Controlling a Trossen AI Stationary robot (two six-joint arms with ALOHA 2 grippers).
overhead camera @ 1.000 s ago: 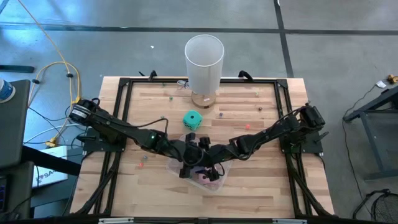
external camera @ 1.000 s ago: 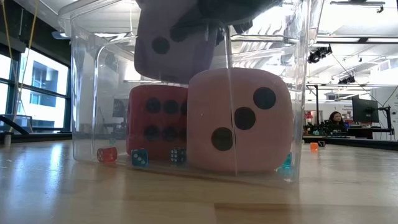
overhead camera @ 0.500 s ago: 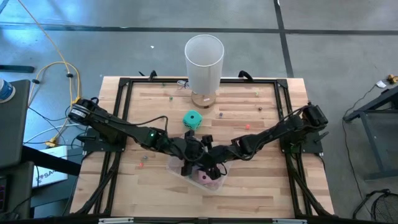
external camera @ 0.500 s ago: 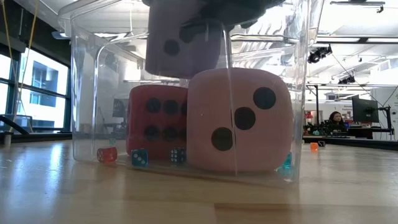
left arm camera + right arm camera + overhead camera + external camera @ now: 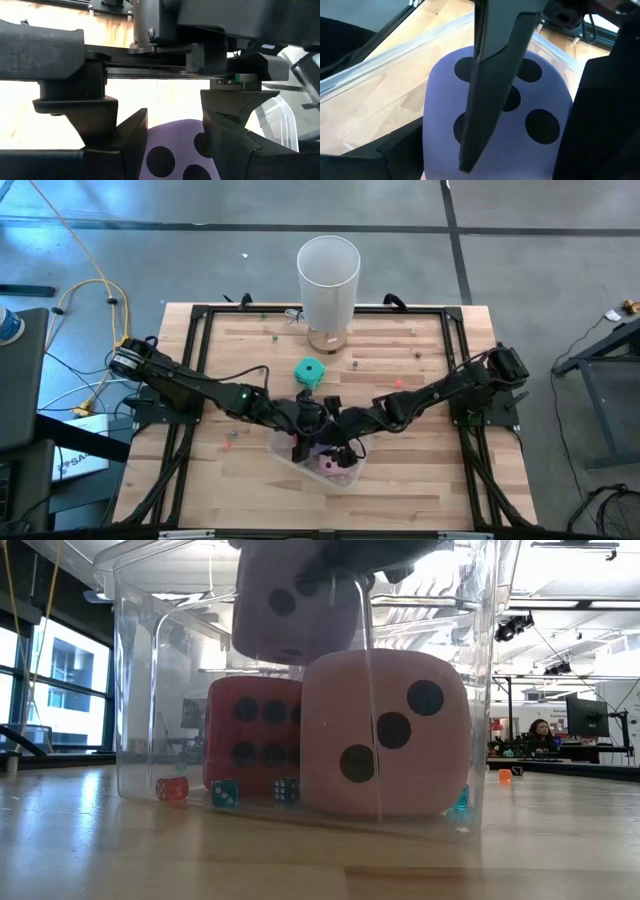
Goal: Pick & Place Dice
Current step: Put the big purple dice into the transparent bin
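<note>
Operator: Status of left gripper (image 5: 170, 137)?

Technician: You see it clamping the purple die (image 5: 292, 615) above the clear bin (image 5: 140, 690), over the pink die (image 5: 385, 735). Right gripper (image 5: 345, 442) stands spread, just beside.

One camera looks straight down on the whole counter (image 5: 400, 480). Another sits at counter height, close against the clear bin (image 5: 140, 690). Both wrist cameras crowd the purple die (image 5: 495, 115), as does the low view.

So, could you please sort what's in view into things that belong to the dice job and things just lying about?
Job:
- purple die, held by left gripper above clear bin
- red die and pink die, in the bin
- teal-green die, on the table
- right gripper, beside it

Lying about:
- white cylinder
- tiny dice
</note>
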